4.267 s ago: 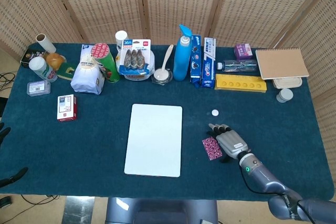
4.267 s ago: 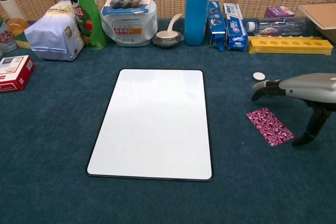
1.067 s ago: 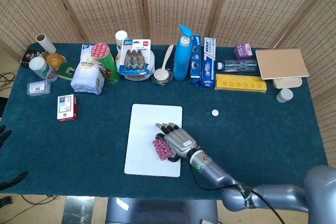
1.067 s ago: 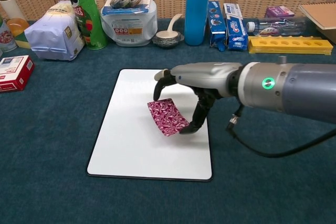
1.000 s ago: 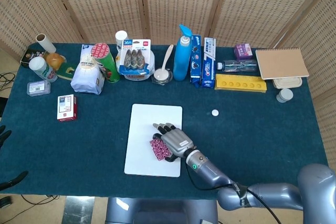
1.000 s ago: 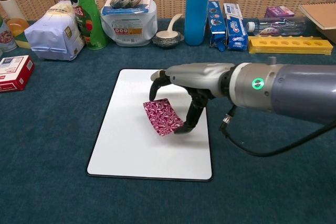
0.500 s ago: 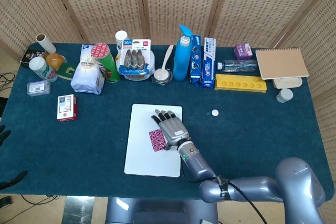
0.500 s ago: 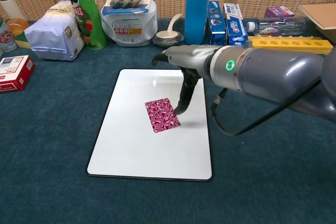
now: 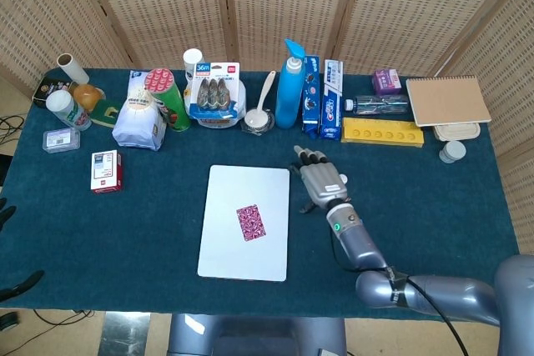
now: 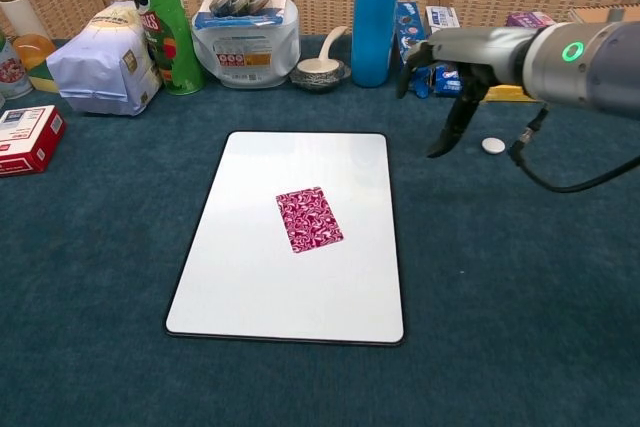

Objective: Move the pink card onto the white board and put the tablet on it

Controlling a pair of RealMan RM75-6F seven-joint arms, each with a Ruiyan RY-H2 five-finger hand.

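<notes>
Teal table point(image 9: 150, 231) — right hand point(image 9: 320, 179) aloft, seemingly empty

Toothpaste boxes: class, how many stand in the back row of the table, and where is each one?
2. The blue toothpaste box stands just right of the tall blue bottle; the white-and-blue toothpaste box lies right beside it, left of the yellow tray. None appears hidden.

Open blue cloth surrounds the white board point(image 9: 244, 220), and the pink card point(image 9: 251, 222) lies flat on it, leaving bare board on every side. The right hand point(image 9: 320, 181) hangs just off the board's right edge, hiding the tablet point(image 10: 493, 145) in the head view. A row of bottles and boxes, the blue bottle point(image 9: 289, 85) among them, walls off the far side.
</notes>
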